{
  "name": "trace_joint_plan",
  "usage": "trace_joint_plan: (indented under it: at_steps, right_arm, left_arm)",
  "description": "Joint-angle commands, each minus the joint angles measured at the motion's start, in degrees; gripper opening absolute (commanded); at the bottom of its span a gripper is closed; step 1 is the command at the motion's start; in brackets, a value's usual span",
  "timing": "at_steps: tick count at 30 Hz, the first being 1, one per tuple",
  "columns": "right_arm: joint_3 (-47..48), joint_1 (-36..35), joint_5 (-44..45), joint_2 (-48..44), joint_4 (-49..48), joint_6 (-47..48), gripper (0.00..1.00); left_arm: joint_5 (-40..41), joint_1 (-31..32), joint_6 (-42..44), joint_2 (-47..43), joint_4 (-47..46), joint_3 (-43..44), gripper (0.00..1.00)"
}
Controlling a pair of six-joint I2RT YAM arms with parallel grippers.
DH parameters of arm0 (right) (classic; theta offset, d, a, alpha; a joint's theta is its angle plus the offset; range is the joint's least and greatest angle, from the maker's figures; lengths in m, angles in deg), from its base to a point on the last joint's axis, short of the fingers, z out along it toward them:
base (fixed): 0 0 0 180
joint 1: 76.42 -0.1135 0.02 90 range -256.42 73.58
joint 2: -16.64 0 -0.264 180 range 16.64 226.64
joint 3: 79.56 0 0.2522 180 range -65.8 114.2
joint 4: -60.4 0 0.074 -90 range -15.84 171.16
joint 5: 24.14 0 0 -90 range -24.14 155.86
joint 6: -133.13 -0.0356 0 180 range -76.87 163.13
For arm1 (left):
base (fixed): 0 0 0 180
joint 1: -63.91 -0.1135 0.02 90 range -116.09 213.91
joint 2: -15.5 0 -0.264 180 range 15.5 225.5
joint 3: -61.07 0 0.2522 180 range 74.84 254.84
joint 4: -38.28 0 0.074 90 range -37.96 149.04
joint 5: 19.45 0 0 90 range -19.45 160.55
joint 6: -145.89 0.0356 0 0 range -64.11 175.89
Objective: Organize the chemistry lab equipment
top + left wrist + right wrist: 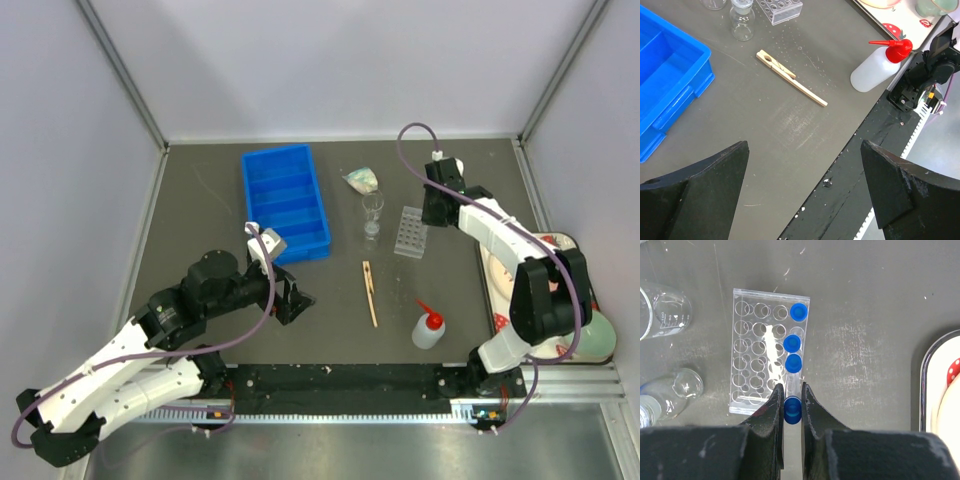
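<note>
While a blue-capped tube (pixel 792 410) is clamped between the right gripper's (pixel 791 392) fingers over the near edge of the clear tube rack (pixel 755 360), it should be kept upright, centred over an empty hole, then lowered slowly; the left gripper (pixel 804 145) is spread wide, empty.

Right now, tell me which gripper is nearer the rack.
Right. The right gripper is at the rack's edge, shut on a tube; the left gripper is far off by the bin.
</note>
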Motion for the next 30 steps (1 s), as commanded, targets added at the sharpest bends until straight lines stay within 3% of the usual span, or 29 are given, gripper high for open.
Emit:
trace_joint_plan:
  at_steps: [1,30]
  right_arm:
    - [3.00,0.67,1.34,1.01,-2.02,0.69,0.00]
    - [2.39,0.76,-0.59,6.02,-3.60,1.39,0.00]
  left_arm:
    - [0.17,-0.14,0.68,-0.45,-1.03,-0.16,0.99]
    - [0.70,-0.14,0.68,0.43,-0.94,0.28,0.99]
